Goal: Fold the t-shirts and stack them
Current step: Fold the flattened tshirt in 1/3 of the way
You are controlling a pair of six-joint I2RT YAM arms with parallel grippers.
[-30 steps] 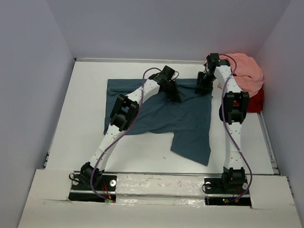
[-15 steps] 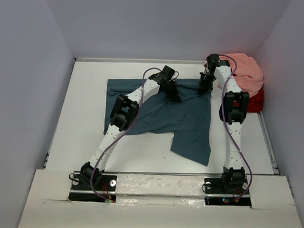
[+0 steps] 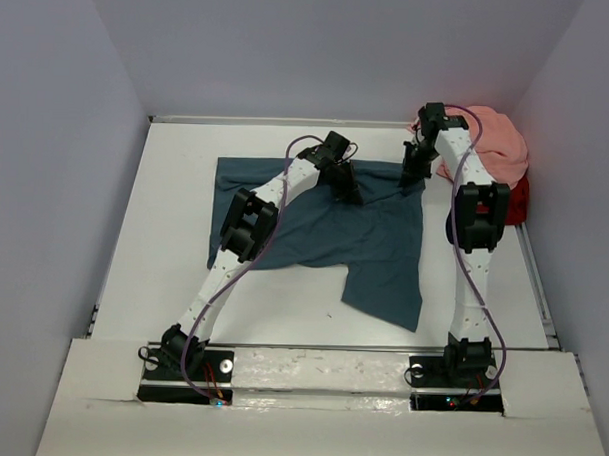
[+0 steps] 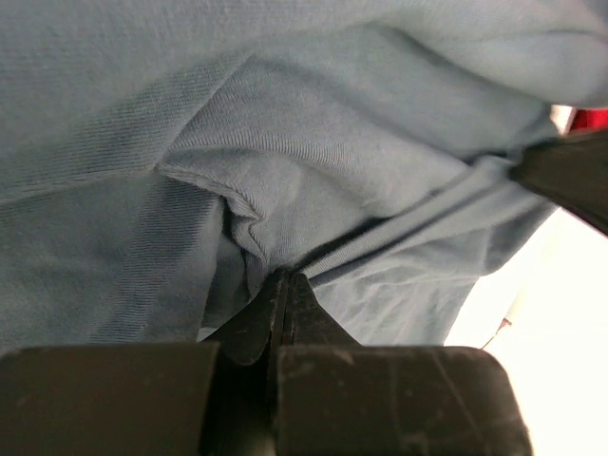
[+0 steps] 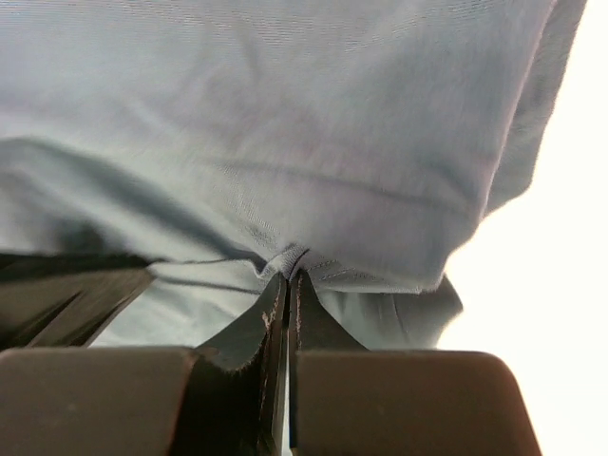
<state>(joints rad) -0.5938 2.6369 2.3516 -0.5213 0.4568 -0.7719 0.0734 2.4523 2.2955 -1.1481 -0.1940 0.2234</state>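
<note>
Clamped both grippers onto the blue shirt (image 3: 374, 240). Pressed the left gripper (image 4: 285, 277) tight on a puckered ridge of cloth, with no gap between the fingers. Nipped the right gripper (image 5: 290, 275) just as tight on a hem seam near the shirt's far right corner. Left the shirt sprawled over the middle of the table (image 3: 165, 213), its near part rumpled and one flap trailing towards the arm bases. Found the pink shirt (image 3: 498, 145) heaped on the red shirt (image 3: 516, 200) in the far right corner, just beside the right arm (image 3: 475, 214).

Looked risky from here. Held only a sliver of fabric in each pinch, so could lose the hem under the shirt's weight on any lift or drag. Appeared to grip a bunched fold on the left, so might take extra layers and carry a crease into the fold. Could skew the cloth through uneven pulls. Might also snag the heap on a right-arm swing.
</note>
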